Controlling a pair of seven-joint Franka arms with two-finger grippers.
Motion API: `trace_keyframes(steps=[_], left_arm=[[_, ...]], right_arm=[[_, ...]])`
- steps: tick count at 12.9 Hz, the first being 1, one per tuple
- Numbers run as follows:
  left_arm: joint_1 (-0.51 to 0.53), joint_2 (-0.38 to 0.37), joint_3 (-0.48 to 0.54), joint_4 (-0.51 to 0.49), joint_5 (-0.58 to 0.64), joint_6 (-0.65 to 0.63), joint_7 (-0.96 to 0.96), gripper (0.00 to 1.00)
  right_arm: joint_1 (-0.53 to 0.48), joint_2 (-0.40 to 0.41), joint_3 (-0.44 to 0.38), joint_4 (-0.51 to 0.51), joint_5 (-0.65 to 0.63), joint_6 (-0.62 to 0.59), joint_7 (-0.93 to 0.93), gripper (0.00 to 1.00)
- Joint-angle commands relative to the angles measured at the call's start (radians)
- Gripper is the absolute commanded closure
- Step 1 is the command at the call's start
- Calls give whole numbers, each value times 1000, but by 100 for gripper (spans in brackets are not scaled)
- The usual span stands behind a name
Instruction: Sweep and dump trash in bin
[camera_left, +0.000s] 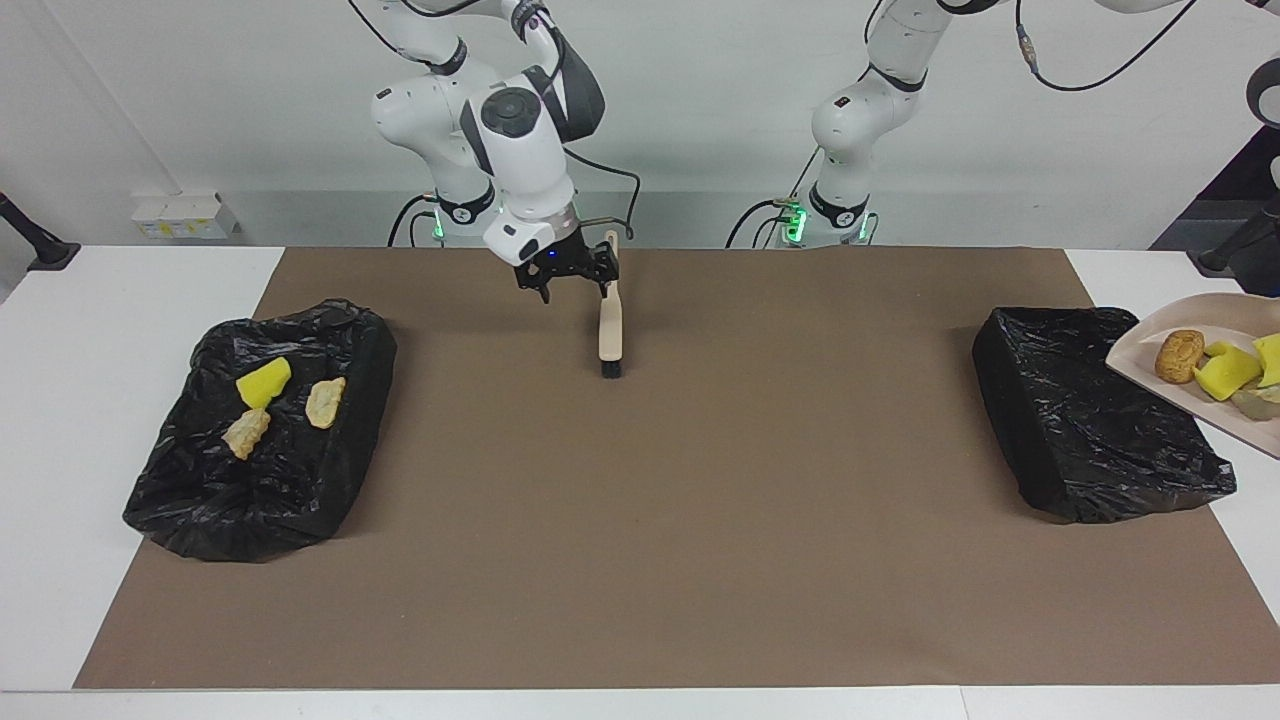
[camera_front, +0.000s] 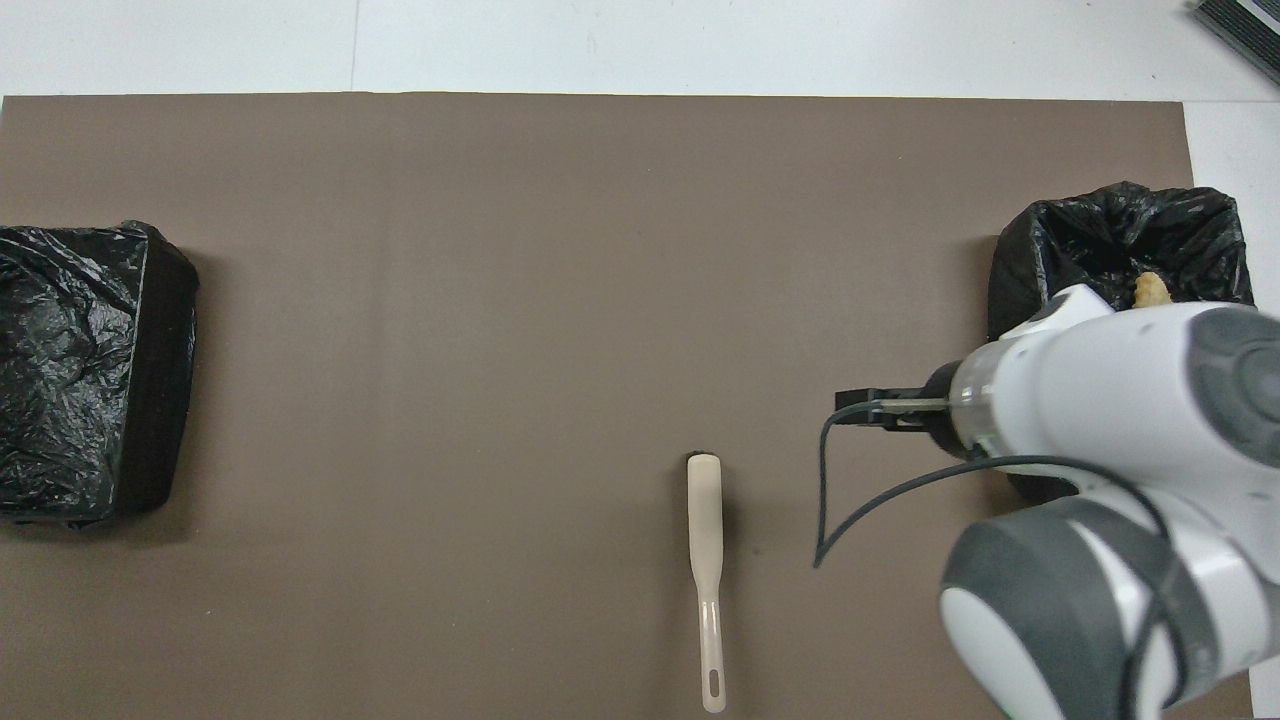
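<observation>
The beige dustpan (camera_left: 1140, 345) hangs in the air over the outer edge of the black bag-lined bin (camera_left: 1085, 420) at the left arm's end. It carries trash: a brown lump (camera_left: 1179, 355), yellow sponge pieces (camera_left: 1228, 371) and a pale chunk. Its handle and my left gripper lie outside both views. My right gripper (camera_left: 572, 285) hovers open, high above and to one side of the beige brush (camera_left: 610, 330), which lies on the brown mat (camera_left: 700, 500). In the overhead view the brush (camera_front: 705, 530) lies alone and the right arm's black fingers show.
A second black bin (camera_left: 260, 440) at the right arm's end holds a yellow sponge piece (camera_left: 263, 382) and two beige chunks (camera_left: 325, 402). In the overhead view the right arm covers most of this bin (camera_front: 1110, 230). The other bin (camera_front: 80, 370) holds nothing I can see.
</observation>
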Motion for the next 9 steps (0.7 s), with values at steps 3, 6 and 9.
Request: trace_keyframes(steps=[3,6,9], left_arm=[[-65,-22,-1,-47,176,14,1,100],[-119,-39,-1,-61,308,-45,5,100],[-160,-56,-1,-61,362,-133,5,100]], right_arm=[[-148,15,7,187,-93,-155,-128,0],[-188,7,-10,254,-90,-221,-137,0],[-221,16,-42,308,-67,-280,-145,0]])
